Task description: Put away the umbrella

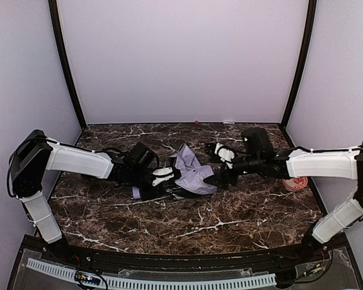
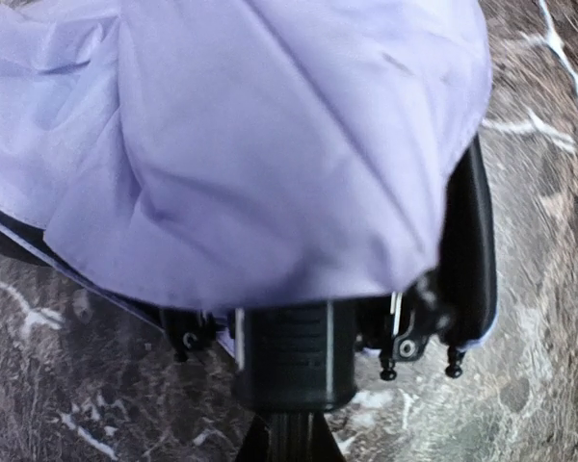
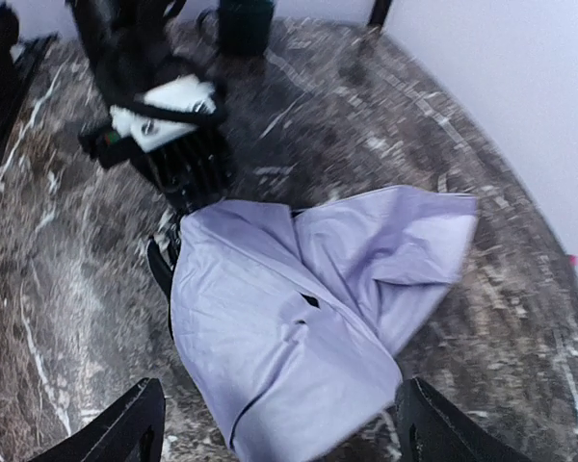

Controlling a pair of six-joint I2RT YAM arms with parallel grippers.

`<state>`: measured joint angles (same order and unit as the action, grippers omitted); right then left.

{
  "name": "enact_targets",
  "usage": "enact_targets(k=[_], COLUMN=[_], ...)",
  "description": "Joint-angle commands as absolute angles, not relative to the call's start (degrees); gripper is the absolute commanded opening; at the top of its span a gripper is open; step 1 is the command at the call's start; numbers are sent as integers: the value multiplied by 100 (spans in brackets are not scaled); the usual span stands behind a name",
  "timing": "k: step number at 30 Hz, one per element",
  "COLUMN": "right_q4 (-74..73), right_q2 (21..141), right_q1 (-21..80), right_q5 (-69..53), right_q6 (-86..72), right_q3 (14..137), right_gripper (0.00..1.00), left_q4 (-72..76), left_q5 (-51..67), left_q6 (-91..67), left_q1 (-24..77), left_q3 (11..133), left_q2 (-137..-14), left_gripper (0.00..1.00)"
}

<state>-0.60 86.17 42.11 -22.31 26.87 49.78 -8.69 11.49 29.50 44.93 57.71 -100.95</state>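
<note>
The umbrella lies mid-table, its lavender fabric crumpled in a heap and its small lavender handle sticking out to the left under my left arm. My left gripper is at the fabric's left edge. In the left wrist view the left gripper is shut on the thin black shaft just below the black collar, with fabric filling the view above. My right gripper is at the heap's right end. Its fingers stand wide apart, open around the near end of the fabric.
A red-and-white patterned disc lies by the right wall under my right arm. A tiny pink speck sits at the back wall. The dark marble table is walled at the back and on both sides.
</note>
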Motion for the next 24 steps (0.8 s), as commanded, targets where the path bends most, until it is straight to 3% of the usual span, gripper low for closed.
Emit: enact_targets(k=[1,5,11,15,19,24], right_q4=[1648,2302,2614,2993,3256,3138], right_q2=[7496,7071,7082,7161,7237,7247], right_q1=[3738,3679,3680,3704,3783,3943], right_q5=[-2329,-1745,-1064,-1408,-1502,-1400], right_q6=[1181,795,354,47,-150,13], right_q3=[4335,3741,3859,3980,3945,3933], right_gripper=[87,91,85,71,46,38], left_q4=[338,1394,2571,2467,2412,2245], left_q5=[636,119,-321,-890,-1023,-1249], left_q6=[1706,1177,1118,1413,1455,1500], left_q1=[4380,4377,4398,4549,4638,4678], left_q3=[5672,5326,4802,4870,4933,5080], left_q2=[-9344,-8792,-8061,-8024,-8054,-8207], left_gripper=[0,0,0,0,0,0])
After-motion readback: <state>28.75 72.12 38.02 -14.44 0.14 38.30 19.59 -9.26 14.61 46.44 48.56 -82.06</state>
